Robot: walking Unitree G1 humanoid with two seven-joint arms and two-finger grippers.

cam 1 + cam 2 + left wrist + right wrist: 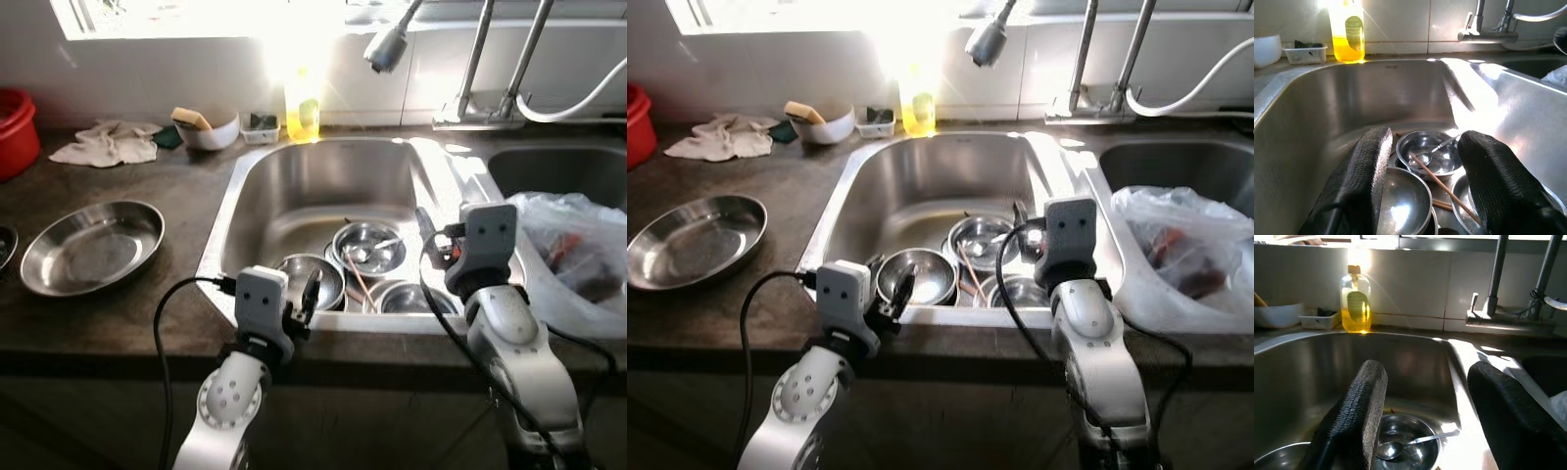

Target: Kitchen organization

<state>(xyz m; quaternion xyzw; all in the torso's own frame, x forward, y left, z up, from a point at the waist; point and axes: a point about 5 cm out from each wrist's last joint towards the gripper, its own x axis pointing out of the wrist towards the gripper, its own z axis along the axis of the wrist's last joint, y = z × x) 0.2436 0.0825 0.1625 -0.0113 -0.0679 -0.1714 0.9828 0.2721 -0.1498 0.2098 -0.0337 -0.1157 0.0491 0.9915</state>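
Observation:
A steel sink (227, 220) holds three steel bowls close together at its near end. The back bowl (369, 247) has a spoon (1415, 440) lying in it. Thin chopsticks (1442, 188) lie across the bowls. My left gripper (1425, 139) is open at the sink's front rim, above the left bowl (318, 279). Over the sink's right side my right gripper (1425, 369) is also open, to the right of the back bowl, with nothing between its fingers.
A wide steel dish (93, 245) sits on the dark counter at the left, with a red tub (15, 127) and a cloth (108, 142) behind it. A white bowl (208, 127), yellow soap bottle (302, 108) and tap head (387, 47) stand behind the sink. A plastic bag (578, 250) lies at the right.

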